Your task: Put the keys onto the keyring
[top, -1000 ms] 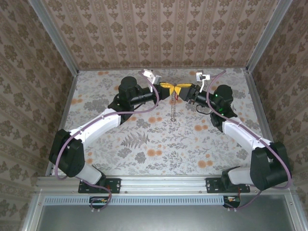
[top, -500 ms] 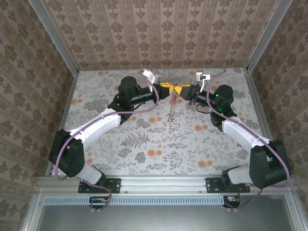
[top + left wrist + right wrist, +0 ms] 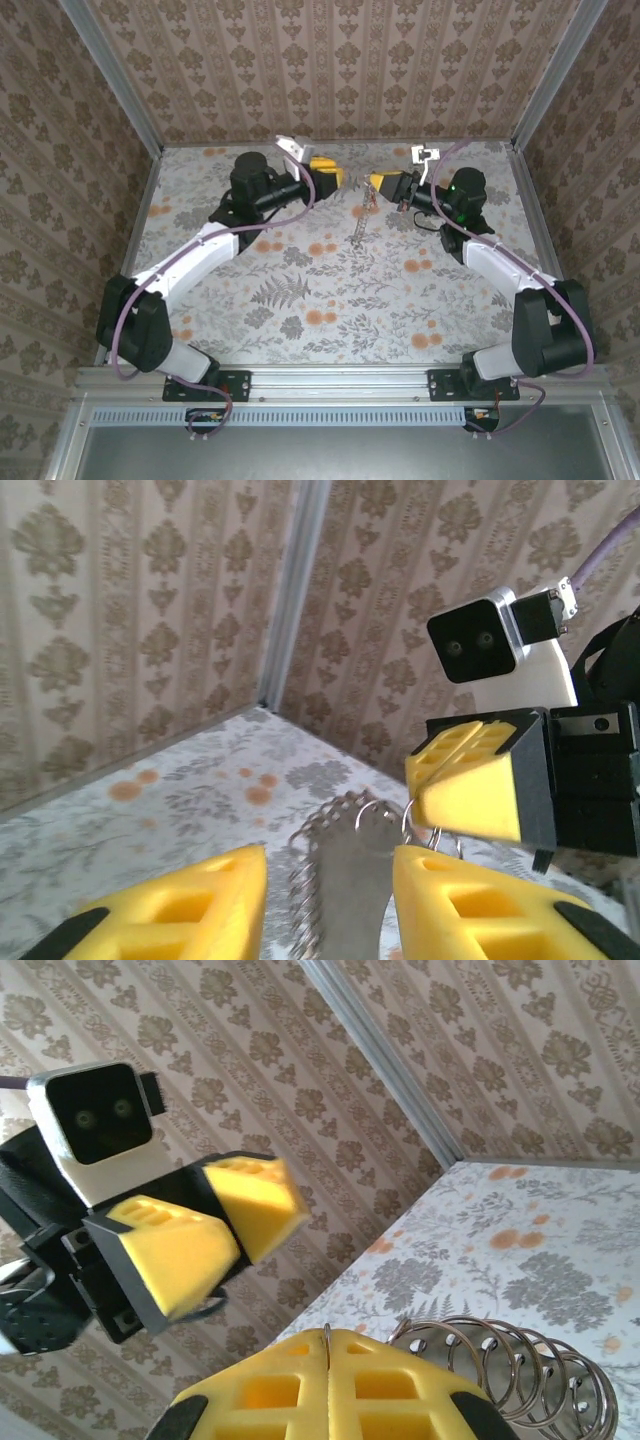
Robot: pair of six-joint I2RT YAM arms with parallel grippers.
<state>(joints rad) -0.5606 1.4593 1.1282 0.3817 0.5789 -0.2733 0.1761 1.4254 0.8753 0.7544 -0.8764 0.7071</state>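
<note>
The keyring [image 3: 357,222] hangs as a grey metal strand with a fringe of small rings, above the floral floor. My right gripper [image 3: 380,184] is shut on its top end. In the right wrist view the yellow fingers [image 3: 400,1390] pinch a thin wire of the keyring [image 3: 520,1360]. My left gripper [image 3: 334,175] stands open just left of it, touching nothing. In the left wrist view the keyring [image 3: 350,875] hangs beyond the gap between my open left fingers [image 3: 190,905], with the right gripper [image 3: 470,785] above it. The red-headed key shows beside the upper part of the strand.
The patterned back wall [image 3: 350,70] stands close behind both grippers, with aluminium corner posts [image 3: 545,75] at either side. The floral floor [image 3: 340,300] spreads out below the hanging strand toward the arm bases.
The two grippers were together at the top of the keyring. My left gripper has let go, opened and drawn back to the left; the right has shifted slightly right, now closed on it.
</note>
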